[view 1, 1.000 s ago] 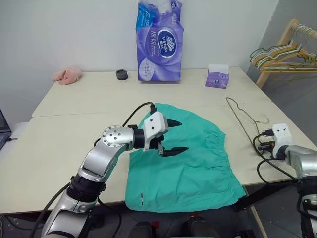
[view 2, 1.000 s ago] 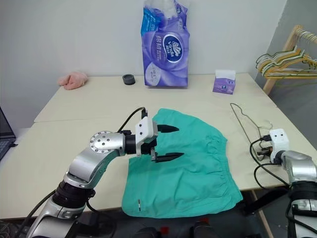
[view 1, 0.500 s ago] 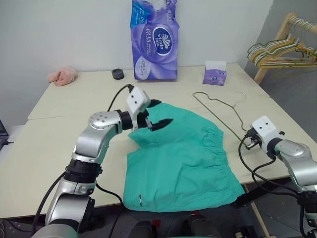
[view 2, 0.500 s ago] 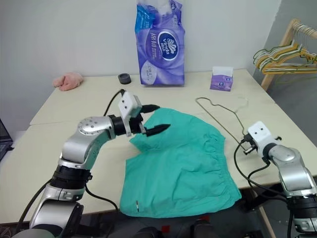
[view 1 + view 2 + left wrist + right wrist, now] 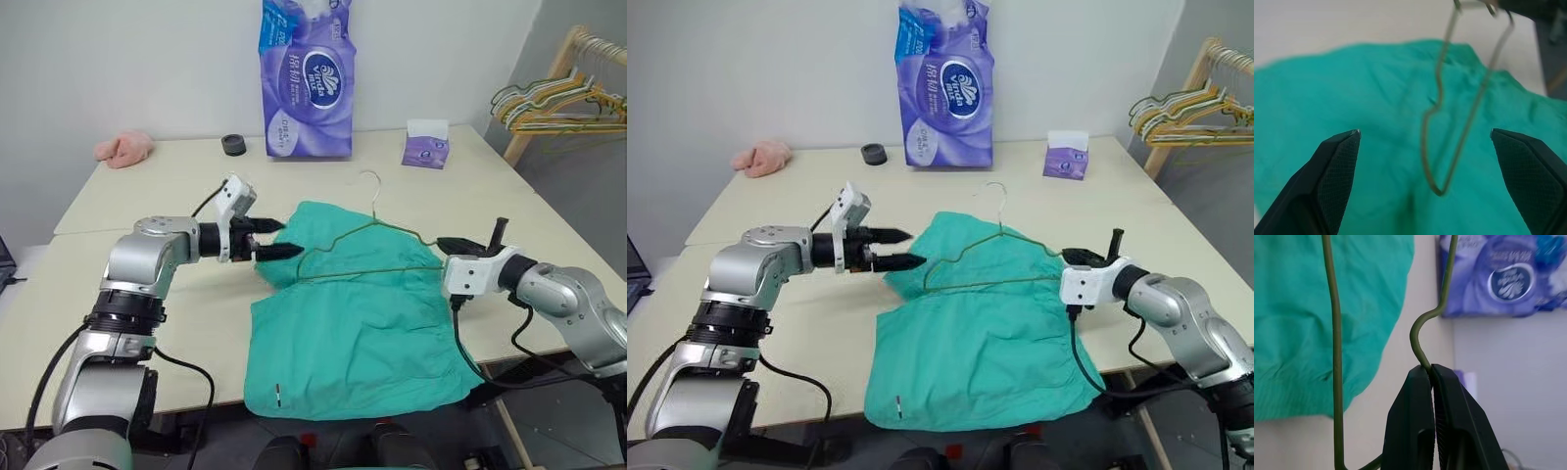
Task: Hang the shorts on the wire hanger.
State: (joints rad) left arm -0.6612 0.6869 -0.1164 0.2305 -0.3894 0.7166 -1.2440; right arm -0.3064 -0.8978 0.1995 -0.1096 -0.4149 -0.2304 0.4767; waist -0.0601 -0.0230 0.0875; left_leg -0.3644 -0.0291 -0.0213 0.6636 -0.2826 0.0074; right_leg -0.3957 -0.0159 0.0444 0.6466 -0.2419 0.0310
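Note:
The teal shorts (image 5: 362,323) lie flat on the table, their lower hem hanging over the front edge. Just above them the wire hanger (image 5: 372,271) is held roughly level, hook (image 5: 370,181) toward the far side. My right gripper (image 5: 1428,369) is shut on the wire at the hanger's right-hand end, over the shorts' waistband side (image 5: 443,243). My left gripper (image 5: 279,239) is open at the shorts' upper left corner and points right at the hanger's free corner (image 5: 1437,191), which lies between its spread fingers (image 5: 1337,161) and apart from both.
A tall purple tissue pack (image 5: 306,78), a small purple tissue box (image 5: 424,147), a black ring (image 5: 233,145) and a pink cloth lump (image 5: 124,148) stand along the table's far side. A wooden rack with coloured hangers (image 5: 558,98) is off to the right.
My right gripper raised the hanger and swung it left over the shorts while rolling. My left gripper pulled back left to the shorts' corner and stayed open.

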